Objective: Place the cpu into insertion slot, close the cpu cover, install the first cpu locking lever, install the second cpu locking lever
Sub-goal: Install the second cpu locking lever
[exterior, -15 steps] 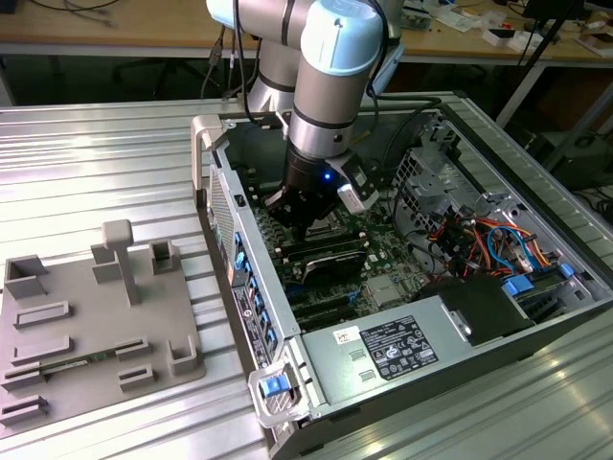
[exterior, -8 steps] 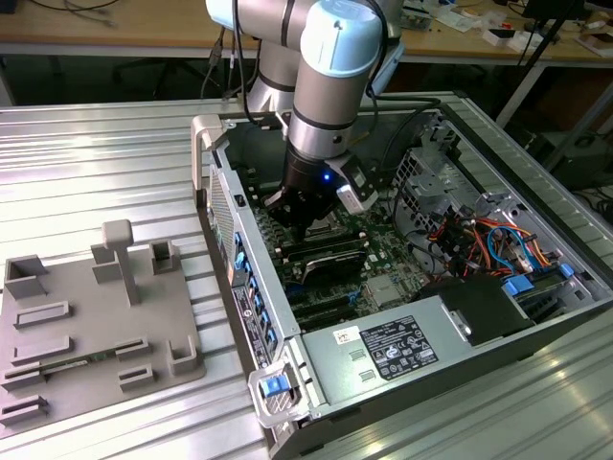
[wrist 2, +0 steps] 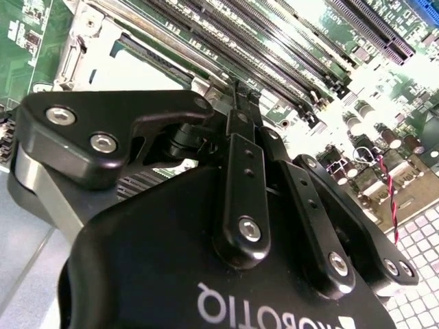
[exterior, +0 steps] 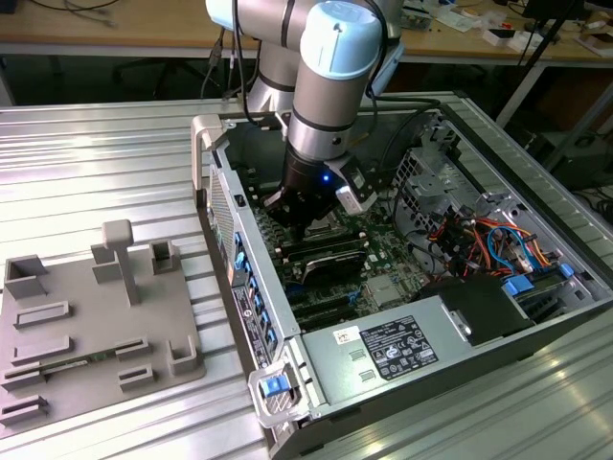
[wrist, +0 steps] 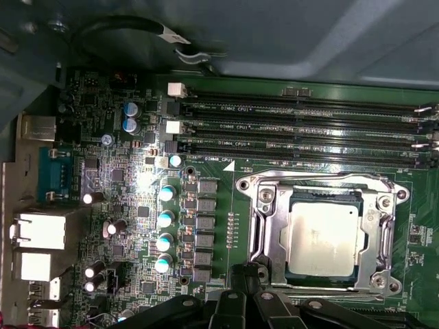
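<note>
In the first wrist view the cpu [wrist: 322, 236] lies flat in the insertion slot [wrist: 245, 184], silver top up. The cpu cover [wrist: 269, 226] is folded down over it, framing the chip through its window. A thin wire lever [wrist: 315, 177] runs along the socket side that faces the memory slots. My gripper [wrist: 241, 273] has its black fingertips pressed together at the socket edge opposite the memory slots, close to one corner. The second wrist view shows the same fingers [wrist 2: 240, 157] meeting in a narrow tip at the socket. In the exterior view my gripper [exterior: 301, 230] reaches down inside the open computer case.
Long black memory slots [wrist: 309, 130] lie beside the socket, with capacitors [wrist: 164, 226] on its other side. A grey power supply box [exterior: 393, 345] and coloured cables [exterior: 488, 240] fill the case's near end. A grey fixture plate [exterior: 86, 326] rests on the metal table at the exterior view's left.
</note>
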Tool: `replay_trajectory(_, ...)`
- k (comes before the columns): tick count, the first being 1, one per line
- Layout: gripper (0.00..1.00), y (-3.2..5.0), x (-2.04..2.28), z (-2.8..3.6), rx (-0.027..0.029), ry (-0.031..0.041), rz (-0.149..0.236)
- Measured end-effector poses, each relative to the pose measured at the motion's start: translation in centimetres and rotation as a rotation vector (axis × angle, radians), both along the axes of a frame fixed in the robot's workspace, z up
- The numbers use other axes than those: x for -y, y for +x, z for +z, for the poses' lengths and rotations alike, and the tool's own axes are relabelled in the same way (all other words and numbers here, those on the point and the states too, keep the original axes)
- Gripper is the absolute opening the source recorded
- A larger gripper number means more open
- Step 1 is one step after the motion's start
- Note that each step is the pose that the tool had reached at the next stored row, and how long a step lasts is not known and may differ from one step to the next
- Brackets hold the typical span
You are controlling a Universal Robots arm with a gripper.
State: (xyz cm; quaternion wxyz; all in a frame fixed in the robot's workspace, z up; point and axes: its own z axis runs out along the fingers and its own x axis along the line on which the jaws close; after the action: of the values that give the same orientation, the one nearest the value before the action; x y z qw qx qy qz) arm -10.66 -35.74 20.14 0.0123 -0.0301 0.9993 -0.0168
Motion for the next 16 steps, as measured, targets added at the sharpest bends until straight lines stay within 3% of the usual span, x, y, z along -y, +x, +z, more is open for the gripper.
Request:
replay_trajectory(10,0.11,-0.03,-0.08,-0.37,-0.0014,0.0014,0.000)
replay_trajectory(14,0.11,-0.07,-0.08,-0.15,-0.0031,0.0012,0.000)
replay_trajectory(16,0.11,-0.03,-0.14,0.01,-0.0012,0.0037,0.000)
